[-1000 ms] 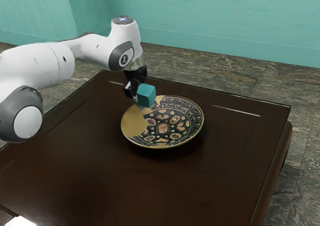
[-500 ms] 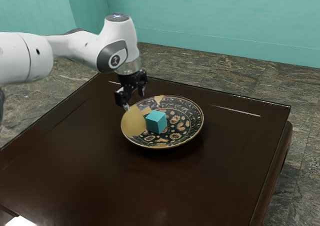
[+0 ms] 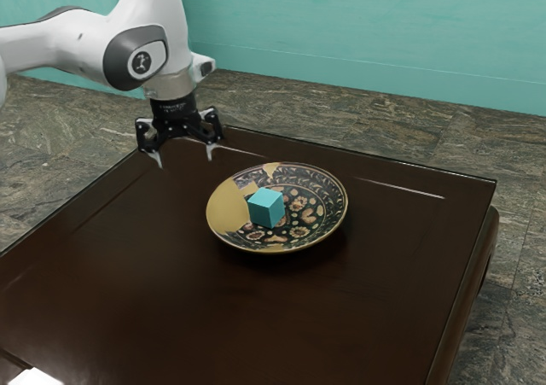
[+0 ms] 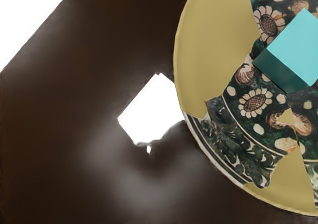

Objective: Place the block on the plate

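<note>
My gripper (image 3: 184, 156) hangs above the table toward the exterior view's left of the plate, its two fingers spread wide with nothing between them. The teal block (image 3: 266, 208) rests inside the patterned plate (image 3: 320, 199), a little off its middle on the side nearer my hand. In the wrist view, the same block (image 4: 296, 47) lies on the dark floral part of the plate (image 4: 213, 50), apart from the gripper.
The dark brown table (image 3: 171, 300) carries the plate, and its far edge runs behind my hand. White glare patches (image 4: 151, 110) show on the tabletop in the wrist view. A teal wall stands beyond the stone floor.
Earlier the block was up at my gripper, above the plate's edge; it then came down onto the plate and was let go. My hand has since drawn back toward the exterior view's left, opened wide.
</note>
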You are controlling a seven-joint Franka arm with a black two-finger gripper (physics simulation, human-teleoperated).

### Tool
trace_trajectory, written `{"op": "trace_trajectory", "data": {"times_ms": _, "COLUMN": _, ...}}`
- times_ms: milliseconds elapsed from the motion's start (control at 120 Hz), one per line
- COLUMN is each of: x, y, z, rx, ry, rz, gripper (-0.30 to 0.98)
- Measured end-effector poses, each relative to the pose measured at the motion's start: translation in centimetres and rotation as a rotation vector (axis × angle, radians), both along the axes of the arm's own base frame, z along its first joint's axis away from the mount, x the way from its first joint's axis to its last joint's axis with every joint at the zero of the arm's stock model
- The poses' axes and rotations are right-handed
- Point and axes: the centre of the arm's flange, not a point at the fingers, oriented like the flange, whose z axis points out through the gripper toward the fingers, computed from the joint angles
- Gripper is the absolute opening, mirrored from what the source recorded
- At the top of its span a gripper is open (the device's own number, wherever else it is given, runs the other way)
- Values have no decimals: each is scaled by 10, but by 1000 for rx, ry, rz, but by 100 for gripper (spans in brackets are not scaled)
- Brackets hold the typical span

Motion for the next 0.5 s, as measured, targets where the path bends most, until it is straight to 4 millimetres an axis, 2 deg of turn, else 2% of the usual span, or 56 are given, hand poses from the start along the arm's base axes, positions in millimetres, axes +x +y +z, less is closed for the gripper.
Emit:
{"op": "trace_trajectory", "data": {"times_ms": 67, "x": 0, "y": 6, "z": 6, "rx": 4, "ry": 15, "rz": -84, "gripper": 68}}
{"op": "trace_trajectory", "data": {"times_ms": 125, "x": 10, "y": 12, "z": 22, "rx": 8, "ry": 8, "rz": -155, "gripper": 68}}
{"op": "trace_trajectory", "data": {"times_ms": 192, "x": 13, "y": 16, "z": 30, "rx": 9, "ry": 18, "rz": -233, "gripper": 68}}
{"op": "trace_trajectory", "data": {"times_ms": 375, "x": 11, "y": 23, "z": 37, "rx": -9, "ry": 50, "rz": -430, "gripper": 69}}
{"op": "trace_trajectory", "data": {"times_ms": 500, "x": 11, "y": 19, "z": 43, "rx": -9, "ry": 58, "rz": -552, "gripper": 69}}
